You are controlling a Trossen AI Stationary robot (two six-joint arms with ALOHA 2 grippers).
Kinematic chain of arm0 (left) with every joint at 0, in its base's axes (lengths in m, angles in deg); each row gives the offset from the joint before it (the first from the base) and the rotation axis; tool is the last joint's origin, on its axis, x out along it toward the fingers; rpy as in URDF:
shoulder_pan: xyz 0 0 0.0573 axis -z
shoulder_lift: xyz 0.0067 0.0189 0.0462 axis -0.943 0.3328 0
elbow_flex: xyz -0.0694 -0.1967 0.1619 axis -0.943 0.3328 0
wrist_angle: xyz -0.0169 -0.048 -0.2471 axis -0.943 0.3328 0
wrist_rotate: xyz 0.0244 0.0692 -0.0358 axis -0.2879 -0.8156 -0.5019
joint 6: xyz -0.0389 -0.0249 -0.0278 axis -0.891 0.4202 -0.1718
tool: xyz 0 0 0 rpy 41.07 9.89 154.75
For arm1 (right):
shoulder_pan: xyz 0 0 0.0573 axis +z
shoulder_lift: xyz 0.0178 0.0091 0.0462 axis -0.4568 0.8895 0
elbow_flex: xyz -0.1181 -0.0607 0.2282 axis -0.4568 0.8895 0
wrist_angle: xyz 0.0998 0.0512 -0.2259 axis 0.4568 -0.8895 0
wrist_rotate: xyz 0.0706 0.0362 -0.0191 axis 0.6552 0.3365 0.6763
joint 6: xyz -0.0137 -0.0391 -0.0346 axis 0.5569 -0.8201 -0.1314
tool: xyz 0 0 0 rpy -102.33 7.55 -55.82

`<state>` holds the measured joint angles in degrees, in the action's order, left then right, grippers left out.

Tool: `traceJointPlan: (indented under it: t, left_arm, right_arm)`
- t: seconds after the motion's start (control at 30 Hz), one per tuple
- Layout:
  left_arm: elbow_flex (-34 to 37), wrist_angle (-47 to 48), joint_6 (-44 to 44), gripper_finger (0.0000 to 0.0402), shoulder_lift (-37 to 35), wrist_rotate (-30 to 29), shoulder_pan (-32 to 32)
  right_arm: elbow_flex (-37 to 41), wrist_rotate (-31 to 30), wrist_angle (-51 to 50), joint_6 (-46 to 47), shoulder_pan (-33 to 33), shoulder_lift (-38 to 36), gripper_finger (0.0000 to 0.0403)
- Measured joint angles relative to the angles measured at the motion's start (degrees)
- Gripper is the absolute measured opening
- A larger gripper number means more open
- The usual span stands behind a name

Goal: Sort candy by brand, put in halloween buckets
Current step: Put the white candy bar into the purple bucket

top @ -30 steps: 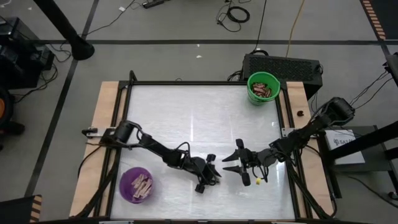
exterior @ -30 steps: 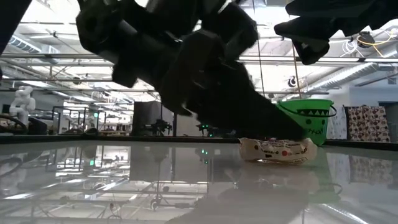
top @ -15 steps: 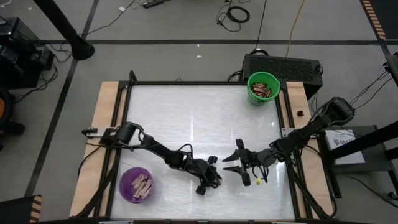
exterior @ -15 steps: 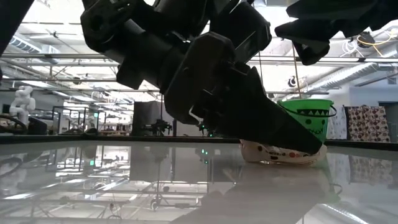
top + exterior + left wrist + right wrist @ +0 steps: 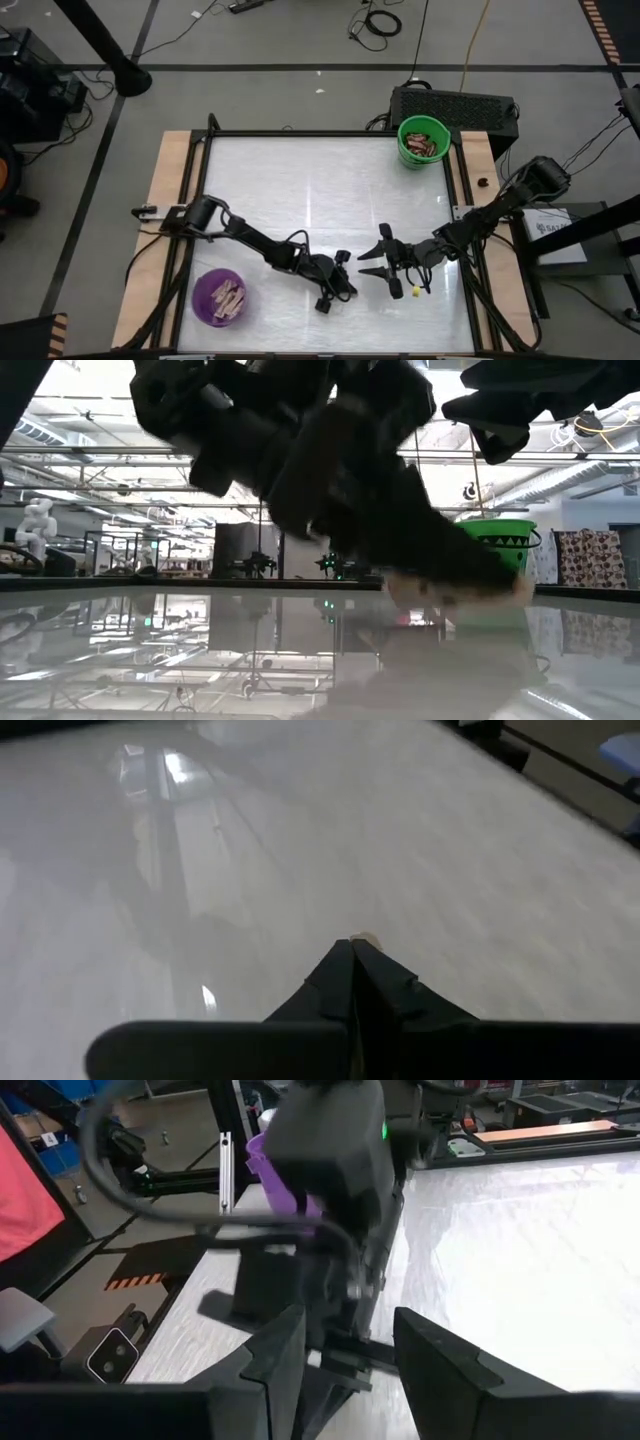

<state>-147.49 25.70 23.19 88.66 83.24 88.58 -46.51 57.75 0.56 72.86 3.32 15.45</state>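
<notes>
Left gripper [image 5: 352,948] pressed together, pinching pale candy [image 5: 364,937] at tips. You lift straight, carry to purple bucket [image 5: 221,297]. Right gripper [image 5: 371,263] spread, idle just beside.

Overhead and table-level cameras share the table [image 5: 330,190]; wrist cameras look close along it.
</notes>
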Motion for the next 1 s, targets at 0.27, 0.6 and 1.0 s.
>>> traceJointPlan:
  t: [0.27, 0.6, 1.0]
  left_arm:
    - [-0.02, 19.24, -1.17, 0.0008, -12.13, -0.48, 2.15]
    - [-0.02, 66.28, -28.58, 0.0008, -36.77, -1.78, 11.99]
    - [-0.02, 86.71, -60.11, 0.0008, -49.81, -20.37, 38.4]
  right_arm:
    - [0.0, 0.0, -0.04, 0.0, 0.0, 0.01, 0.0146]
    - [0.0, -0.15, -0.07, 0.83, 0.0, 0.0, 0.0146]
    - [0.0, -0.42, -0.04, 1.2, 0.0, 0.0, 0.0146]
